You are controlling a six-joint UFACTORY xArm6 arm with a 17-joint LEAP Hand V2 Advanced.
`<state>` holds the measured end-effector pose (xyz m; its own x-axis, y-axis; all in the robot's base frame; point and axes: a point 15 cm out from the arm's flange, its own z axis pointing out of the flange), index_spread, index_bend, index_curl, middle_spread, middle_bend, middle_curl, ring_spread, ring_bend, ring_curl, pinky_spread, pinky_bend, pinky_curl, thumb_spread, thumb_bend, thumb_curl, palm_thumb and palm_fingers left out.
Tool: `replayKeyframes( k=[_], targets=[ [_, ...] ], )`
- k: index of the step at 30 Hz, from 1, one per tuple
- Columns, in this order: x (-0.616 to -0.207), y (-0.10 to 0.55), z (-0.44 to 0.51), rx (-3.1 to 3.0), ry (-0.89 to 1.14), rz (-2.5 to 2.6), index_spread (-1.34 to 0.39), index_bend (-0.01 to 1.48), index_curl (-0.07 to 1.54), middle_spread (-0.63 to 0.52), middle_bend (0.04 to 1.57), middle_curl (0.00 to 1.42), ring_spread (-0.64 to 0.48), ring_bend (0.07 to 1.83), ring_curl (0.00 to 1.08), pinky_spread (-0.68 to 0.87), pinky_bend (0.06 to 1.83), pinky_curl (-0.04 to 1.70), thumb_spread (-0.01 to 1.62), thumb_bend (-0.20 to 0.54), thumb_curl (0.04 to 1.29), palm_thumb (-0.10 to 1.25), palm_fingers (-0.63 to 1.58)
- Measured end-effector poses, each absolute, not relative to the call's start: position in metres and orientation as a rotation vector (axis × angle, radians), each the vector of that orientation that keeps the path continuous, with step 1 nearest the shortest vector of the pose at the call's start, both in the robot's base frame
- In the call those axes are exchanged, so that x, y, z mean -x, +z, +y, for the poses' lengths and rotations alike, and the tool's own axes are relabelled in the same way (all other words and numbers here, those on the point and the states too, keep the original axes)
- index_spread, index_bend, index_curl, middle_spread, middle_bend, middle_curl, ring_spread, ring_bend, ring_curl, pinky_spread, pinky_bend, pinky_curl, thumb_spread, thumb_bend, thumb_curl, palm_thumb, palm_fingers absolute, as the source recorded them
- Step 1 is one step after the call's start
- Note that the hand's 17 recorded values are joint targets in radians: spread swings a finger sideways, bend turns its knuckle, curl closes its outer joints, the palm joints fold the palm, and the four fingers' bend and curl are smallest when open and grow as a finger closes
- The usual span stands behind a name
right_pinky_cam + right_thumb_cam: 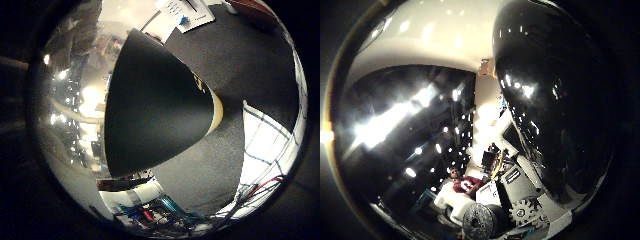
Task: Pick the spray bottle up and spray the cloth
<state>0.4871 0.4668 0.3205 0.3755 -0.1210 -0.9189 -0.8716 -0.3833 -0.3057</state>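
The spray bottle [155, 105], black with a yellow band near one end, fills much of the little finger side view, so it is close against my palm. Its glossy black body [405, 145] under a white part also fills the thumb side view. A glossy black finger [550, 100] of my hand [150, 205] curls in beside the bottle. The cloth [270, 145], white with thin dark check lines, lies on the dark table [235, 60] beyond the bottle's banded end.
White papers [187, 12] and a reddish-brown object [255, 10] lie at the far side of the table. A geared part [522, 212] of my hand shows at the view's edge. Bright room lights reflect behind.
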Motion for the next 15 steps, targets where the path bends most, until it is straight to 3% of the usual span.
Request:
replayKeyframes(
  k=[6, 8, 10, 12, 15],
  targets=[
    [-0.482, 0.319, 0.468, 1.789, 1.090, 0.875, -0.37, 0.43, 0.92, -0.17, 0.92, 0.78, -0.21, 1.18, 0.68, -0.42, 0.98, 0.96, 0.66, -0.030, 0.73, 0.86, 0.89],
    [-0.480, 0.323, 0.469, 1.794, 1.091, 0.868, -0.37, 0.34, 0.93, -0.18, 0.87, 0.79, -0.22, 1.18, 0.68, -0.45, 0.98, 0.94, 0.66, -0.031, 0.73, 0.86, 0.75],
    [-0.477, 0.321, 0.468, 1.809, 1.094, 0.871, -0.36, 0.17, 0.87, -0.17, 0.73, 0.77, -0.21, 1.22, 0.69, -0.45, 0.96, 0.93, 0.76, -0.023, 0.71, 0.86, 0.45],
    [-0.471, 0.316, 0.465, 1.852, 1.103, 0.876, -0.36, 0.19, 0.78, -0.12, 0.55, 0.69, -0.17, 1.08, 0.65, -0.34, 0.86, 0.92, 0.90, -0.026, 0.68, 0.81, 0.08],
    [-0.462, 0.309, 0.458, 1.919, 1.115, 0.884, -0.35, 0.17, 0.63, 0.00, 0.39, 0.56, -0.04, 0.77, 0.49, -0.04, 0.71, 0.82, 0.99, -0.028, 0.63, 0.77, -0.07]
  ],
)
